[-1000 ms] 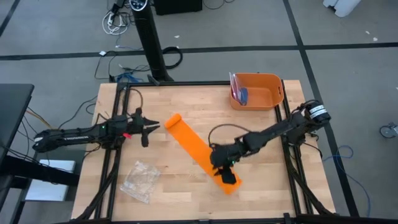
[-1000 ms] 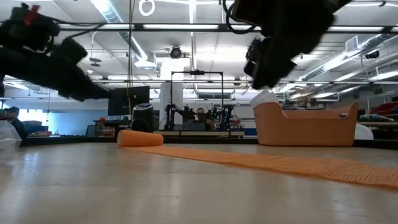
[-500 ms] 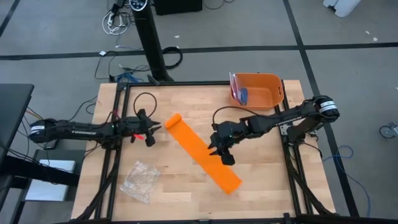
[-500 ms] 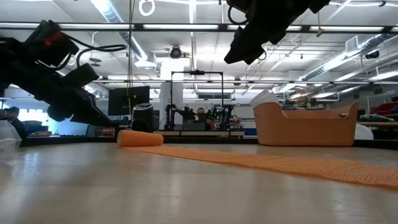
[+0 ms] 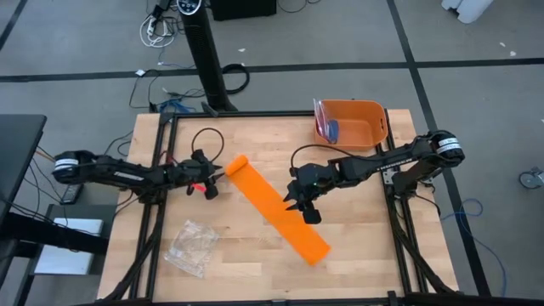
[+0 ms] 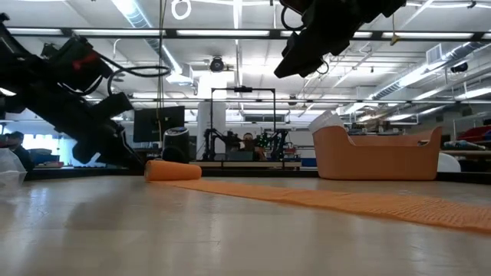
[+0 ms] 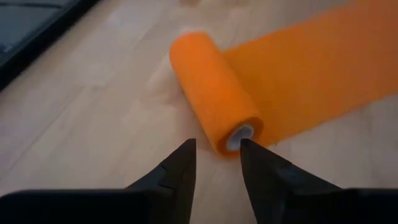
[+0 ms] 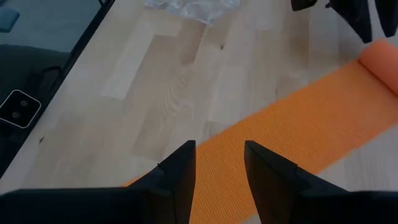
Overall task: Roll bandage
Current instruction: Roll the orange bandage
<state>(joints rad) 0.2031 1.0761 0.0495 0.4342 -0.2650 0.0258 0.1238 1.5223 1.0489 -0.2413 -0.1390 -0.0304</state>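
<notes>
Orange bin [image 5: 353, 134] with flat packets inside, bandage [image 5: 274, 207] outside.

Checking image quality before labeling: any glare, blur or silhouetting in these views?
Low view: ceiling lights backlight both arms into dark silhouettes, and the near tabletop is soft. Left wrist view: the bandage roll is fairly sharp; the left gripper fingers are slightly blurred. Right wrist view: the right gripper is soft-edged. High view: even light, no glare.
</notes>
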